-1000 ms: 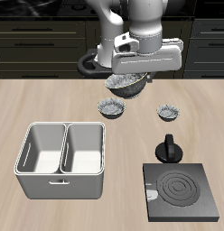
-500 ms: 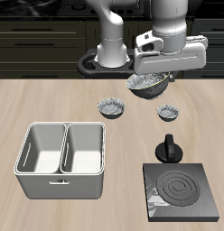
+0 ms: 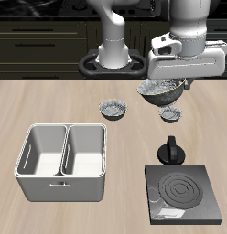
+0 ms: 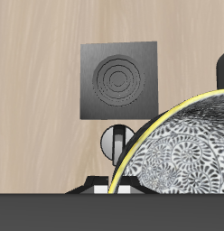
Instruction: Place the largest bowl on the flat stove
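Exterior view: gripper pinches the largest bowl by its rim and carries it tilted, just over the right-hand smaller bowl. Flat stove lies nearer the front edge, unoccupied; knob intervenes.

Arm: reaches forward from its base at the desk's back, wrist pointing down.
Gripper: raised above the desk.
Jaws: clamped on the largest bowl, carried in the air.
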Controlling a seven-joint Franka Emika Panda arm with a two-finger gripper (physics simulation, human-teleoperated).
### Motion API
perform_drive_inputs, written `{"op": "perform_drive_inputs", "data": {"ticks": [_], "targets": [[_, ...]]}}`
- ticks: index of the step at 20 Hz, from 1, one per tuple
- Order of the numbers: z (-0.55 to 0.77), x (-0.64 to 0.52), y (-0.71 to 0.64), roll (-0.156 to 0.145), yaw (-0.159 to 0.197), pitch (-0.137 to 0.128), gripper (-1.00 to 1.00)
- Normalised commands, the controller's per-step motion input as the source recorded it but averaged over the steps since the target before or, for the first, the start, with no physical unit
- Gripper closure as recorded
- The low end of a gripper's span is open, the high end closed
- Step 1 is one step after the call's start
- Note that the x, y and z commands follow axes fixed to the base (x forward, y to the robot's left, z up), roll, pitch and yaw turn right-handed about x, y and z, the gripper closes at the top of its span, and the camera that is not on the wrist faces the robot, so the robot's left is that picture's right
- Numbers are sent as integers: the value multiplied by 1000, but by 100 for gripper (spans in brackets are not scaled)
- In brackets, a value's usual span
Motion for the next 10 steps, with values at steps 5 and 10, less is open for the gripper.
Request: {"op": "perform_drive_inputs", "data": {"ticks": [5,10], "targets": [[8,419,51,-10,-13,40,100],[85,301,151,-1,-2,-11,100]]}}
